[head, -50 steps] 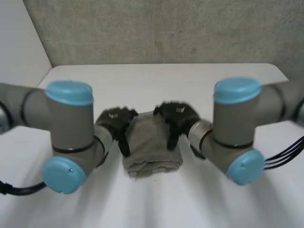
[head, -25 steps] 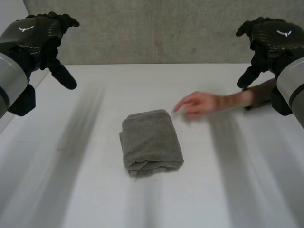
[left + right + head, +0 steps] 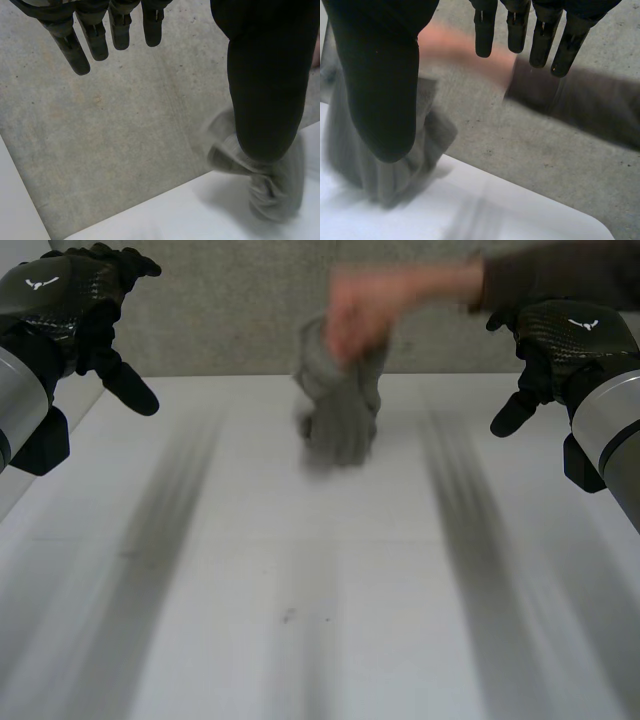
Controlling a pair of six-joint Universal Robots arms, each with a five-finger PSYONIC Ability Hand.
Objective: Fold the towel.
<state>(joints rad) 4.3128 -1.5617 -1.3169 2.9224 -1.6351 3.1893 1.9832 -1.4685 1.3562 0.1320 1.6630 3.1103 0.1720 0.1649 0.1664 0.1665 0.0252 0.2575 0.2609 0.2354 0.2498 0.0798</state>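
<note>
Towel (image 3: 340,410): grey, bunched, gripped at its top by a person's hand (image 3: 358,308) and hanging over the far part of the white table (image 3: 320,620). It was blurred, so I couldn't tell if its lower end touched the tabletop. It sat between the 2 robot hands, well apart from both.

Left hand (image 3: 65,300): raised off the table, fingers straight and relaxed, holding nothing. In the left wrist view the fingers (image 3: 95,35) pointed at the concrete wall (image 3: 100,140). The thumb (image 3: 265,90) stood in front of the towel (image 3: 280,195), which showed just past the thumb tip.

Right hand (image 3: 565,340): also raised, fingers loose and spread, holding nothing. In the right wrist view the fingers (image 3: 517,27) were straight. The thumb (image 3: 377,85) covered part of the towel (image 3: 427,135), which hung behind and below the thumb tip. The person's dark sleeve (image 3: 580,107) ran just past the fingertips.

Markings: 1 small white logo (image 3: 48,283) on the back of each robot hand, too small to read as writing.
</note>
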